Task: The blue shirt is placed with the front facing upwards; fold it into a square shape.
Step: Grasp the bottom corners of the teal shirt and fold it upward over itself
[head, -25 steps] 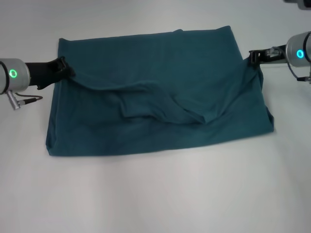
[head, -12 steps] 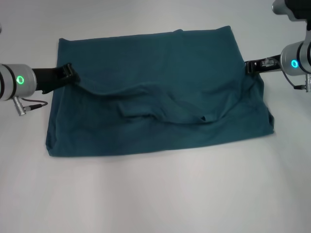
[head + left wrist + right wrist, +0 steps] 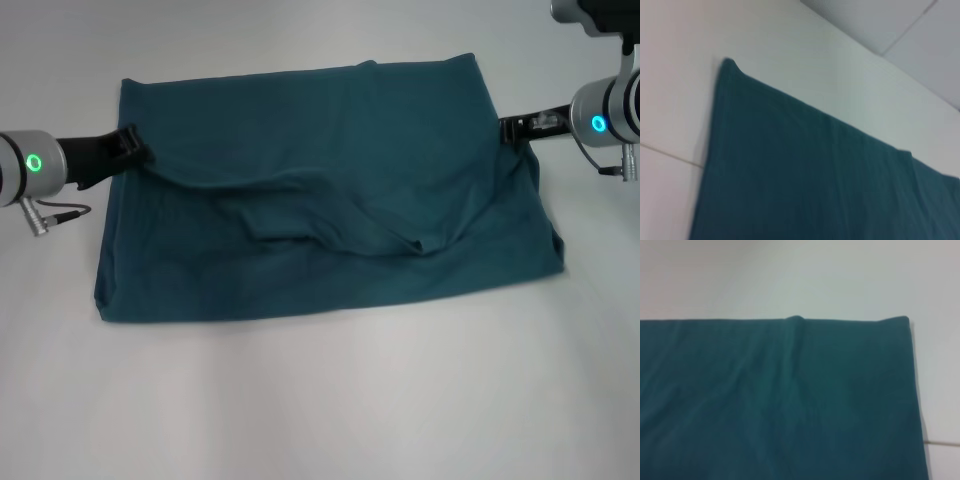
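The left gripper (image 3: 137, 152) sits at the left edge of the blue shirt (image 3: 330, 190), the right gripper (image 3: 510, 127) at its right edge; both are clenched. The shirt lies folded into a rumpled rectangle on the white table (image 3: 330, 400), a loose fold sagging across its middle.

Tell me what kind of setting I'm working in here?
Probably a lab or test bench: a plain white table holding only the blue shirt, the left gripper and right gripper at its side edges, and bare pale panelled walls behind.
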You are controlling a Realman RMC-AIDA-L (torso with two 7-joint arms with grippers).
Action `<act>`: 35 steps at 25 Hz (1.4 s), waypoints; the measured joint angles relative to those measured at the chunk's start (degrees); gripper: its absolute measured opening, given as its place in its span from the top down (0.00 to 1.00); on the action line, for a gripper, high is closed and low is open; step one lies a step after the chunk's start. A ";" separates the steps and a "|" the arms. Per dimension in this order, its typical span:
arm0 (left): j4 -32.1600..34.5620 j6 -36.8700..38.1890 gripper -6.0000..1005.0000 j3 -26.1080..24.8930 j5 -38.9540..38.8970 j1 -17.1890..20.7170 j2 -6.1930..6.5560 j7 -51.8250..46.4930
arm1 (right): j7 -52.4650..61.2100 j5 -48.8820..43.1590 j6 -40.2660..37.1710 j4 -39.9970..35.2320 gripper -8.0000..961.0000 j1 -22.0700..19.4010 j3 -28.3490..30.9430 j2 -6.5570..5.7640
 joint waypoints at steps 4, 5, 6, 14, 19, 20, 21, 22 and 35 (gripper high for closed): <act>1.10 -0.20 0.99 -0.07 -0.51 0.16 -0.29 -0.04 | 0.01 0.25 0.15 -0.28 0.87 0.45 0.19 -0.27; 1.10 -0.19 0.99 -0.03 -0.51 0.10 -0.27 -0.05 | 0.03 0.24 0.16 -0.28 0.87 0.63 0.19 -0.38; 1.09 -0.20 0.99 0.05 -0.52 -0.05 -0.17 -0.06 | 0.04 0.22 0.21 -0.30 0.87 0.78 0.21 -0.45; 0.71 -0.50 0.98 0.50 -0.59 -0.22 -0.08 0.74 | -0.28 -0.12 1.26 0.58 0.85 1.18 -0.39 -0.16; 0.48 -0.49 0.93 0.83 -0.62 -0.08 -0.35 1.98 | -0.51 -0.43 1.31 1.33 0.84 0.93 -3.05 0.09; 0.46 -0.50 0.92 0.89 -0.62 0.00 -0.38 1.98 | -0.50 -0.74 1.32 1.52 0.84 0.85 -3.45 0.13; 0.44 -0.49 0.92 0.94 -0.62 0.06 -0.43 1.95 | -0.41 -1.37 1.32 1.74 0.83 0.82 -3.64 0.15; 0.43 -0.48 0.91 0.94 -0.62 0.09 -0.47 1.89 | -0.32 -2.12 1.32 2.03 0.83 0.81 -3.77 0.17; 0.42 0.08 0.54 0.64 -0.61 0.55 -1.09 1.25 | -0.01 -4.45 -0.28 2.81 0.55 0.98 -3.45 0.16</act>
